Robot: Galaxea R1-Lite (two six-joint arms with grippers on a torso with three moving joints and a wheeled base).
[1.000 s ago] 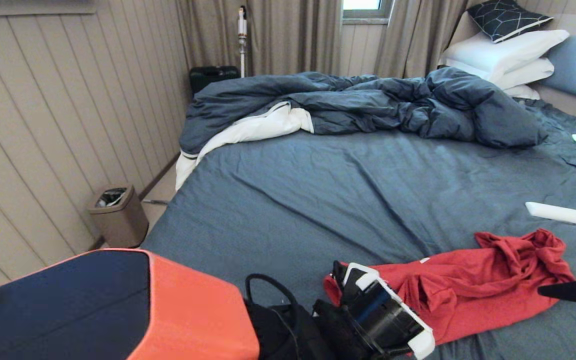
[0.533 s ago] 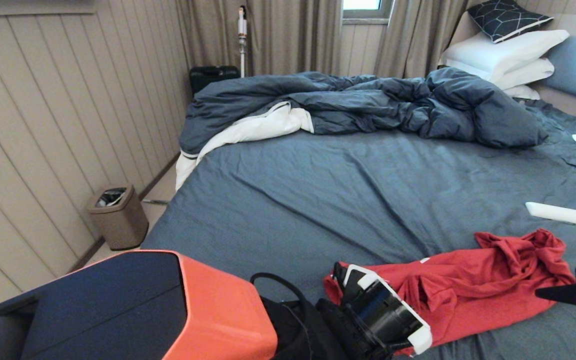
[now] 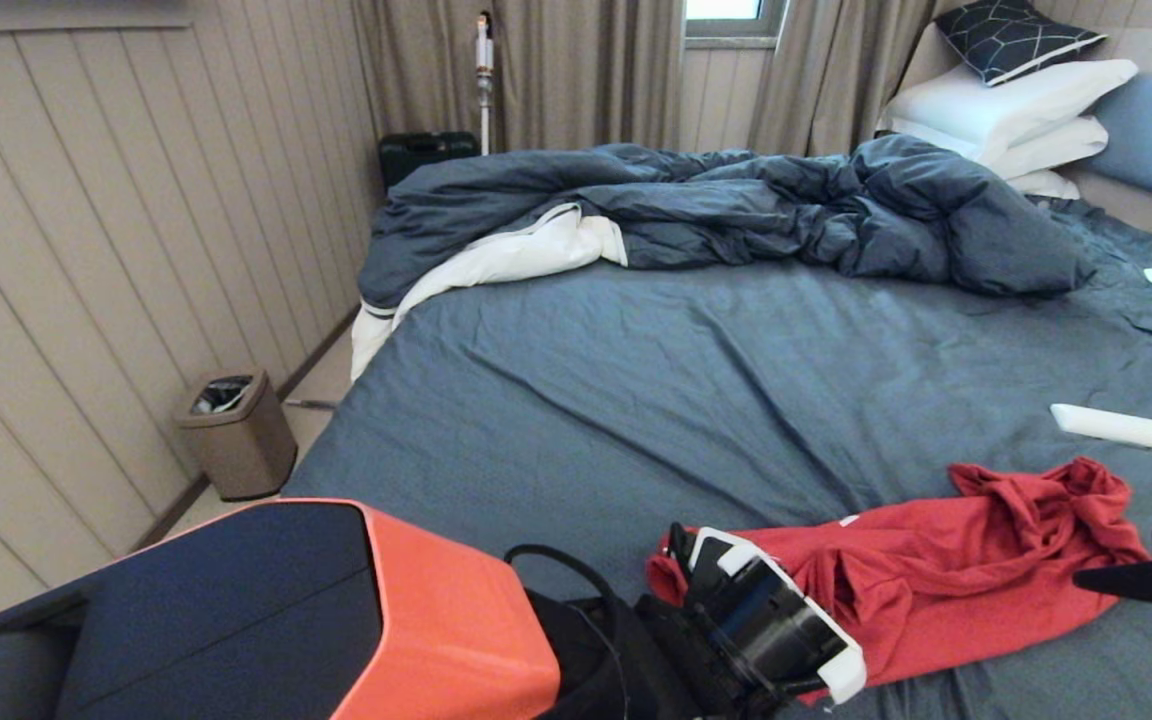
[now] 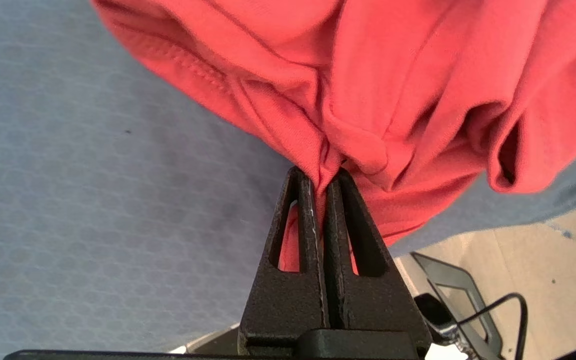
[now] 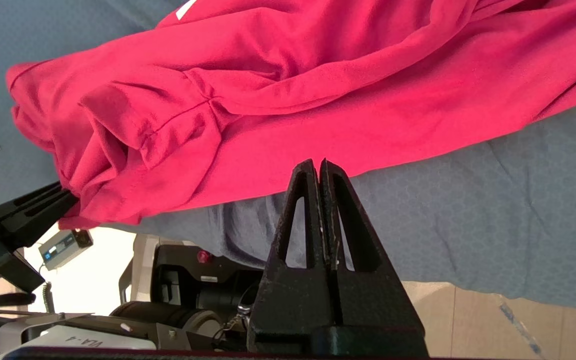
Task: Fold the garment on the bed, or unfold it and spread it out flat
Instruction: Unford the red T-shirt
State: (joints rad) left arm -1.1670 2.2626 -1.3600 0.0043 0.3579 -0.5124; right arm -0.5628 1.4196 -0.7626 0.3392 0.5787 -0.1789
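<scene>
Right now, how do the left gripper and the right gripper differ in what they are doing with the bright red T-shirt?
The left gripper is shut on a fold at the edge of the bright red T-shirt; the right gripper is shut with nothing between its fingers. The left gripper sits at the shirt's end near the bed's edge; the right gripper hangs beside the opposite end. Both are black, with slotted triangular fingers.
</scene>
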